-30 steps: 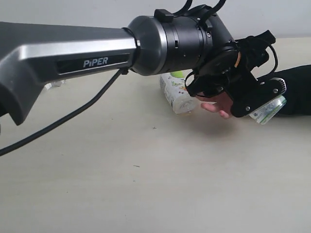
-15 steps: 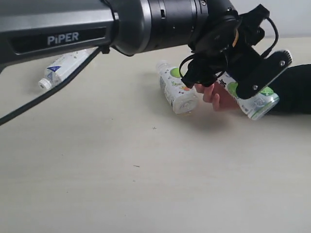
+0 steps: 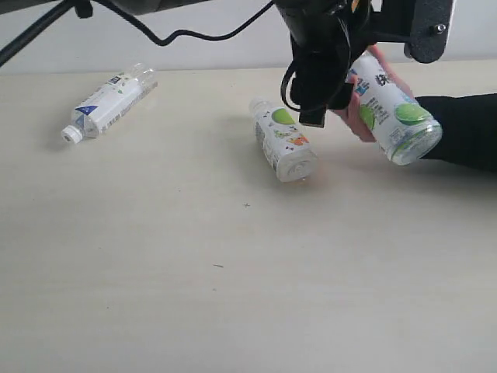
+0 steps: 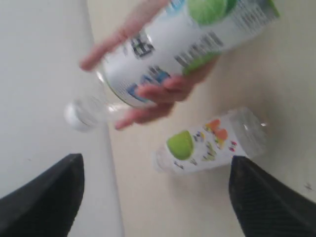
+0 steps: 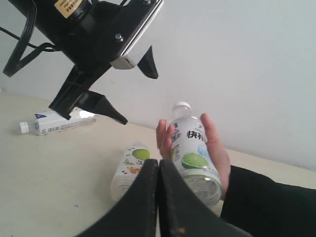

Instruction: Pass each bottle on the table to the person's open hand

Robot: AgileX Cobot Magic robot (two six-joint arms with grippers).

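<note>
As left gripper gapes, hand half hidden.

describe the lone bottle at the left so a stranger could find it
On the table, look far left, near the back wall. A clear bottle lies there on its side. Unlike the small bottle and the lime bottle, its label is white and blue.
</note>
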